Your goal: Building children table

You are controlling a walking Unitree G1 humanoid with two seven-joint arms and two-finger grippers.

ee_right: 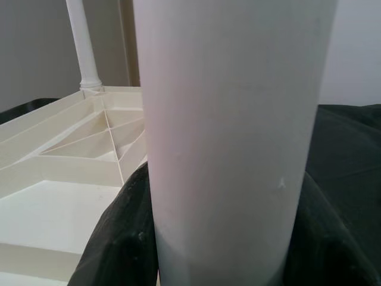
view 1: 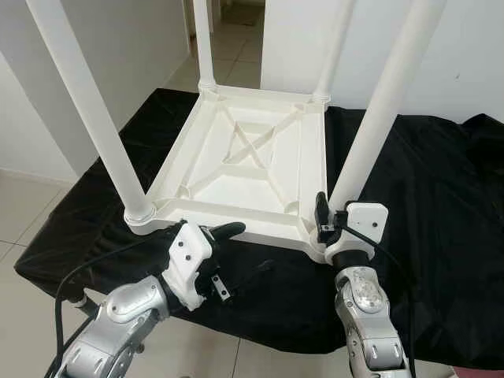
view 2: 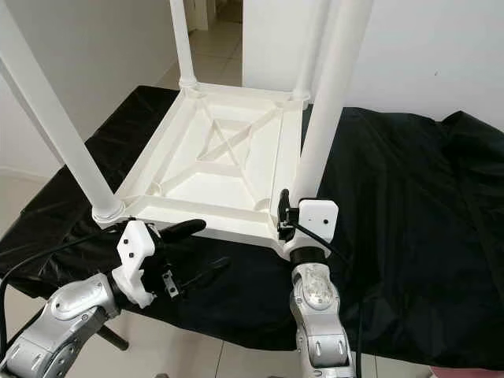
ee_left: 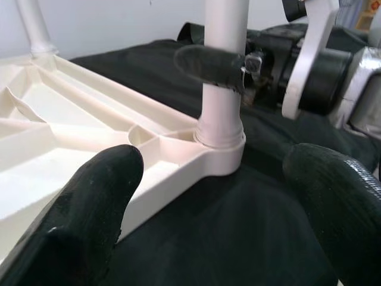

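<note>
A white plastic children's table (view 1: 244,157) lies upside down on a black cloth, all its legs pointing up. My right gripper (view 1: 335,223) is shut on the near right leg (view 1: 378,118) just above its corner socket. In the right wrist view that leg (ee_right: 232,137) sits between the two black fingers (ee_right: 119,238). My left gripper (view 1: 250,248) is open, low over the cloth just in front of the table's near edge, to the right of the near left leg (view 1: 87,102). The left wrist view looks between its spread fingers (ee_left: 89,202) at the gripped leg's socket (ee_left: 220,134).
The black cloth (view 1: 441,205) covers a low surface and hangs over its front edge. Pale tiled floor (view 1: 24,205) lies to the left, white walls stand behind, and a doorway (view 1: 236,39) opens at the back. Bare cloth stretches to the right of the table.
</note>
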